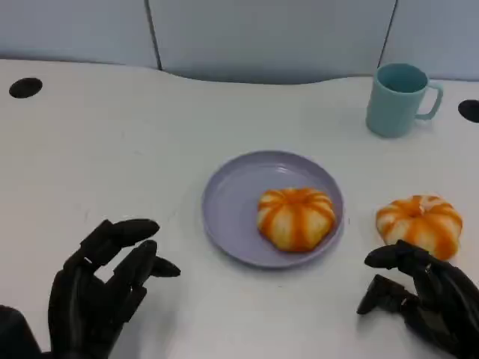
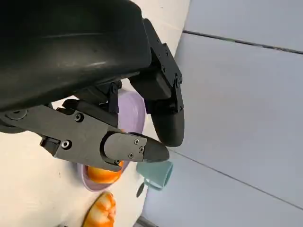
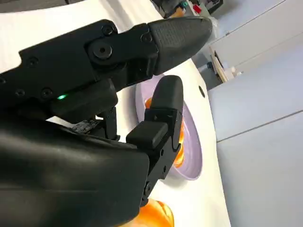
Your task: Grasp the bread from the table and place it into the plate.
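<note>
Nearest you: left hand (image 1: 105,288), fingers spread, holding nothing, moving. Right hand (image 1: 423,295), fingers apart, just short of the table bread (image 1: 419,222), likely approaching. Plate (image 1: 232,198) already carries one bread (image 1: 296,217). Mug (image 1: 398,99) far right.

A white table (image 1: 112,142) is backed by pale grey-blue wall panels (image 1: 269,34) split by dark seams. Two black round holes (image 1: 25,87) are set near its far corners.
</note>
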